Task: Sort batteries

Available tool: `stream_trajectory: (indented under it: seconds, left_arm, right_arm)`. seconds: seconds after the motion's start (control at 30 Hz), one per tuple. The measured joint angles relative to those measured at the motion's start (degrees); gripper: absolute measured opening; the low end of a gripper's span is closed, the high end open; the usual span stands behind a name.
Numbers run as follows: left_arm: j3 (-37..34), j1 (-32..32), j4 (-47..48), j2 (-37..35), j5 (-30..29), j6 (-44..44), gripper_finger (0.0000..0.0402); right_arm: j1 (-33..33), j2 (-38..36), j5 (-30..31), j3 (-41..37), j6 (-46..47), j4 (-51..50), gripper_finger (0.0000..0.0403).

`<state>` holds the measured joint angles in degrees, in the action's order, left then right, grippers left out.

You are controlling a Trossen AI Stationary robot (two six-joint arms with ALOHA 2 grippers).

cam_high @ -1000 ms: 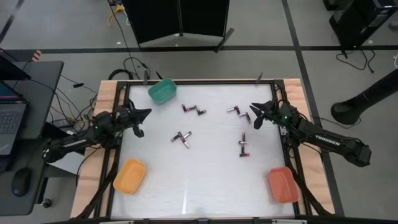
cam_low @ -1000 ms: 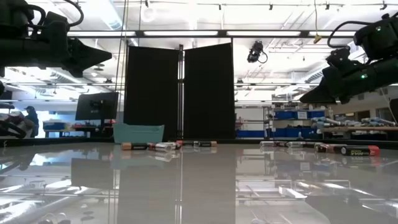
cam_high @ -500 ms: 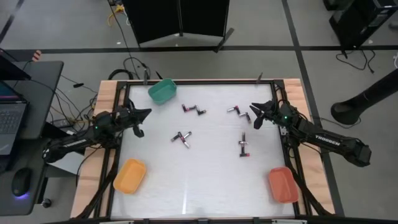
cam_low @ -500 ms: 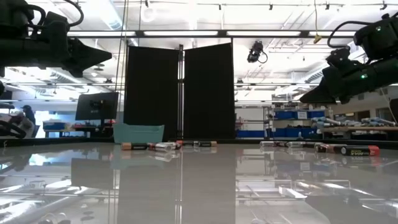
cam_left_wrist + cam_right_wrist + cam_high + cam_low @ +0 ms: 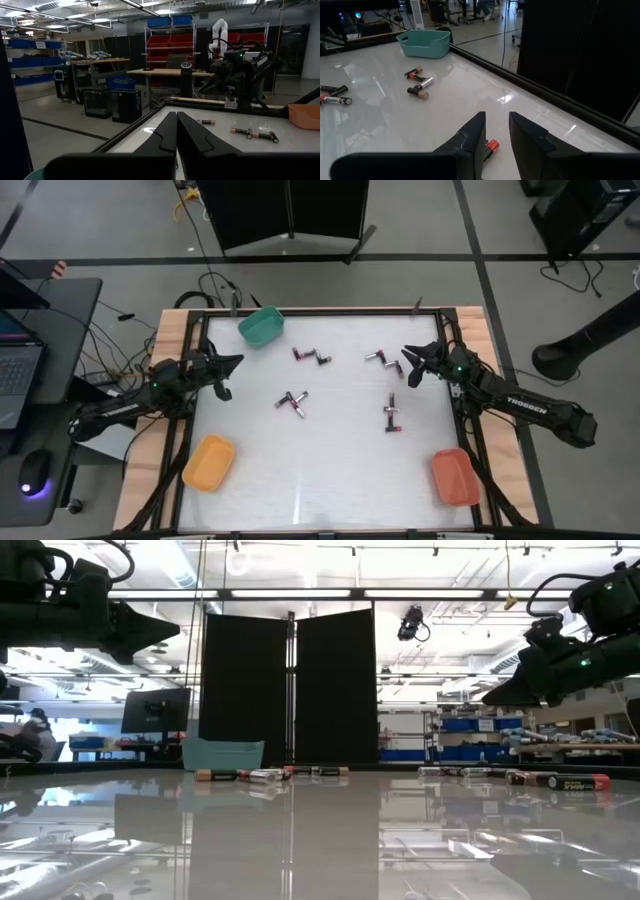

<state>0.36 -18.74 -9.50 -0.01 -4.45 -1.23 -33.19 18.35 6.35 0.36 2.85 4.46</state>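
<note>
Several small batteries with red or pink ends lie on their sides on the white table in loose groups: one group (image 5: 310,357) toward the far edge, a crossed group at mid-table, another group (image 5: 380,359) just ahead of my right gripper, and one more group (image 5: 392,417) nearer. My left gripper (image 5: 228,367) hovers shut above the table's left side (image 5: 176,114). My right gripper (image 5: 408,363) hovers above the right side, open by a narrow gap (image 5: 496,117), with one red-ended battery (image 5: 490,147) on the table below its fingertips. Neither gripper touches anything.
A green bin (image 5: 261,326) stands at the far left corner, an orange bin (image 5: 209,461) at the near left and a red bin (image 5: 455,476) at the near right. A raised dark frame (image 5: 320,311) rims the table. The table's near middle is bare.
</note>
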Motion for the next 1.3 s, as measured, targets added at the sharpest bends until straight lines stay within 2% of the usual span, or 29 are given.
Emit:
stream_trajectory:
  seconds: [0.33, 0.53, 0.63, 0.73, 0.8, 0.87, 1.07, 1.3]
  left_arm:
    - [0.0, -0.02, -0.02, 0.0, 0.0, 0.0, 0.0015]
    - [0.0, -0.01, -0.01, 0.0, 0.01, 0.01, 0.0015]
    - [0.0, 0.0, 0.0, 0.0, 0.02, 0.0, 0.0015]
    - [0.0, -0.02, 0.0, 0.0, 0.02, 0.0, 0.0015]
    - [0.01, 0.0, -0.01, 0.0, 0.02, 0.02, 0.0015]
    - [0.02, 0.0, 0.0, 0.0, 0.01, 0.01, 0.0015]
    - [0.02, -0.02, -0.02, 0.0, 0.0, 0.0, 0.0015]
    - [0.01, 0.0, -0.02, 0.0, 0.02, 0.01, 0.0015]
  right_arm:
    - [0.0, 0.02, 0.0, 0.0, 0.02, 1.28, 0.0096]
    - [0.13, 0.0, -0.44, 0.0, 1.73, 8.8, 0.0096]
    - [0.11, 0.17, -0.68, 0.0, 2.92, 15.77, 0.0095]
    - [0.34, 0.19, -7.22, 0.84, 2.44, 17.96, 0.0079]
    - [1.13, 0.92, -10.4, 2.72, 2.1, 15.7, 0.0048]
    - [2.17, 1.95, -10.23, 5.13, 1.78, 11.78, 0.0015]
    - [7.44, 6.14, -8.89, 15.89, 1.1, -2.33, 0.0007]
    - [17.29, 13.34, -2.97, 31.59, 2.96, -26.93, 0.0006]
